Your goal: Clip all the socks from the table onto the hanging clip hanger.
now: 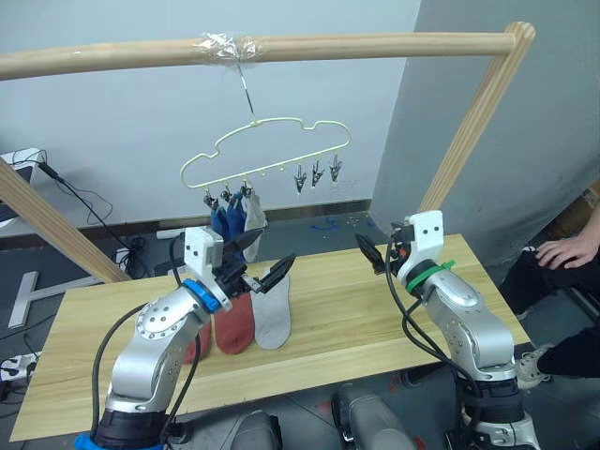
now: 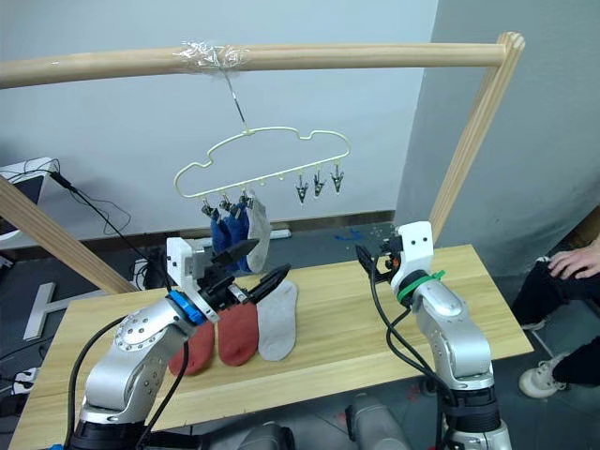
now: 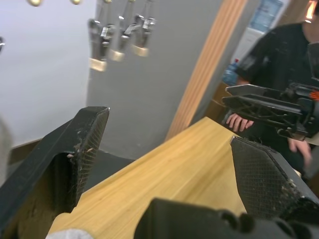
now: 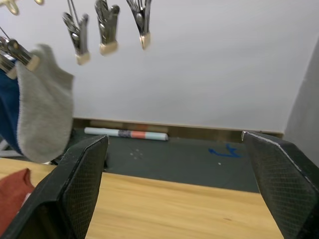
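Observation:
The pale-yellow clip hanger (image 1: 266,147) hangs by its hook from the wooden pole. Its three left clips hold two blue socks (image 1: 226,221) and a light grey sock (image 4: 43,115). The three right clips (image 1: 317,174) are bare. On the table (image 1: 375,319) lie two rust-red socks (image 2: 238,334), one of them (image 2: 194,349) partly behind my left arm, and a light grey sock (image 1: 274,315). My left gripper (image 1: 262,256) hovers open high above these lying socks, holding nothing. My right gripper (image 1: 376,250) stands open over the table's right half, also with nothing in it.
A thick wooden pole frame (image 1: 375,45) spans overhead, with slanted legs at left (image 1: 47,230) and right (image 1: 469,131). A person sits at the far right, one hand (image 1: 566,251) resting on a knee. Cables lie on the floor behind the table.

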Robot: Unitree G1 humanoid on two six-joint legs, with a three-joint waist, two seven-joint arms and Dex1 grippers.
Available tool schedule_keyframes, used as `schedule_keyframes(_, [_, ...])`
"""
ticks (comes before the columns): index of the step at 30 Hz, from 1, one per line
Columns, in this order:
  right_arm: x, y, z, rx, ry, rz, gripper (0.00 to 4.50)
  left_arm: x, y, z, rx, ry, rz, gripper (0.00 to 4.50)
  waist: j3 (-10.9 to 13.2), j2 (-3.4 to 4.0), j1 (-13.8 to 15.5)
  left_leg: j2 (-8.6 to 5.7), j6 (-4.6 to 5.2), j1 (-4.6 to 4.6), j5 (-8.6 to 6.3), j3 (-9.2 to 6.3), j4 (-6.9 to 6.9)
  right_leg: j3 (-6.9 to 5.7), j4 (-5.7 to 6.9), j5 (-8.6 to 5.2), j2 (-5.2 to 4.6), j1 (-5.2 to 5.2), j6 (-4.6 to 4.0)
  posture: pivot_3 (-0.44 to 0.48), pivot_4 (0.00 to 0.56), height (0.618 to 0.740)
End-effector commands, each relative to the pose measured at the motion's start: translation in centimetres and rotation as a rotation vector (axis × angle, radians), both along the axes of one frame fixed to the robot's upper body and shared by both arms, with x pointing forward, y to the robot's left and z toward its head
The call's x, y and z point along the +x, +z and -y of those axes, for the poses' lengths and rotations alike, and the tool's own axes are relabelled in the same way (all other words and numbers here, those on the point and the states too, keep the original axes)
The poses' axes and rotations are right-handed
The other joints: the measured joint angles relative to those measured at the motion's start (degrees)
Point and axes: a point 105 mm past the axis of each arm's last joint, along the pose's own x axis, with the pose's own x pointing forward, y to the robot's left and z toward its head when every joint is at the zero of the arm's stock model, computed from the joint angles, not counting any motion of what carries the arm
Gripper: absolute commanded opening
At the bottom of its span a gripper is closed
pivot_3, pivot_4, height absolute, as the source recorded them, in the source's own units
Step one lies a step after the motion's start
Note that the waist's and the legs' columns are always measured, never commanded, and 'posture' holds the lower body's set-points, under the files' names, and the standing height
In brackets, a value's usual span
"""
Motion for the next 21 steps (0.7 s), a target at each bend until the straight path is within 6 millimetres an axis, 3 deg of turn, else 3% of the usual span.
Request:
schedule_keyframes(1, [-0.3, 2.7, -1.0, 0.011, 0.012, 0.105, 4.46, -0.7, 2.3, 0.1, -0.023, 0.011, 0.061, 4.50, 0.22, 0.03, 0.76, 0.00, 0.00, 0.00, 0.00, -0.01, 0.00, 0.00, 0.02, 0.00, 0.01, 0.00, 0.00, -0.067, 0.208, 0.740])
schedule_keyframes(6, [-0.1, 3.6, -1.9, 0.038, 0.026, 0.120, 4.46, -0.3, 2.4, 0.0, 0.007, 0.006, 0.057, 4.50, 1.05, 0.10, 3.36, -0.01, 0.00, -0.05, 0.00, 0.00, -0.02, -0.05, -0.02, -0.04, 0.02, -0.02, -0.06, -0.025, 0.229, 0.740])
schedule_keyframes(15, [0.1, 5.4, -5.5, 0.092, 0.083, 0.186, 4.46, -1.5, 3.6, -3.1, 0.018, 0.120, 0.065, 4.50, 1.97, 0.13, 5.93, 0.07, -0.01, -0.23, -0.02, -0.11, -0.14, -0.11, -0.09, -0.14, -0.23, -0.17, -0.19, 0.070, 0.236, 0.740])
schedule_keyframes(21, [1.2, 5.6, -5.0, 0.103, 0.031, 0.192, 4.46, -1.7, 3.8, -2.5, 0.016, 0.109, 0.069, 4.50, 2.31, 0.20, 8.19, 0.01, -0.01, -0.33, -0.02, -0.11, -0.14, -0.20, -0.17, -0.15, -0.30, -0.21, -0.22, 0.086, 0.232, 0.740])
